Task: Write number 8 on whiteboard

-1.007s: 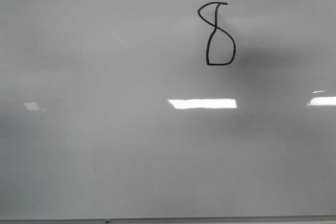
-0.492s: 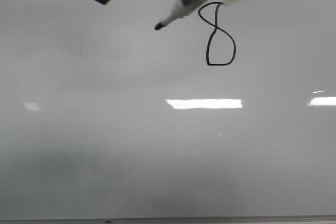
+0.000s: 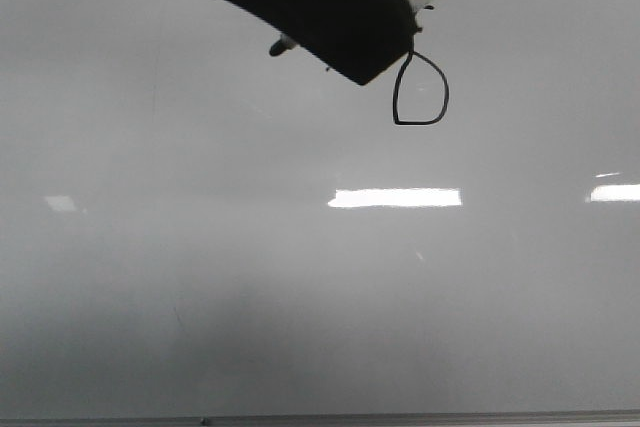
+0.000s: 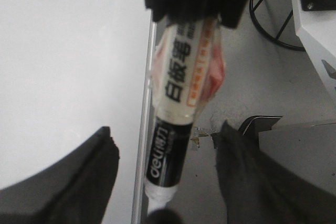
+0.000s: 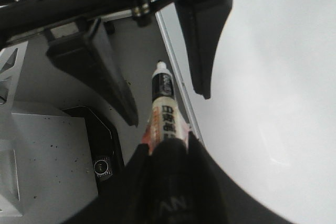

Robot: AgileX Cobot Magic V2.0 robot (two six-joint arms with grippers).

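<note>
**A:** What is on the board?

**B:** A large, glossy, pale grey-white whiteboard (image 3: 300,297) fills the front view, with a thin metal strip along the bottom edge of the frame. The thin black hand-drawn number 8 (image 3: 418,123) sits in the upper right of the frame, small against the board. Only its wider, flat-bottomed lower loop shows. A blurred black gripper body at the top centre covers the upper loop.

**A:** Where is the pen?

**B:** A whiteboard marker with a cream label, black barrel and white end (image 5: 164,109) is clamped in the black right gripper (image 5: 167,142). The fingers close tightly round the label end. In the front view the dark tip pokes out, left of the black body, and the marker's pale and red part shows to the upper right.

**A:** And the other arm?

**B:** The black left gripper (image 4: 165,132) has its two fingers (image 4: 68,182) spread wide apart, one on each side of the marker's black end. They are not touching it. In the right wrist view the same pair stands in the upper half of the frame, with the marker's white end between them.

**A:** Anything else?

**B:** Bright rectangular light reflections (image 3: 395,197) lie across the middle of the board, below the figure.
</note>
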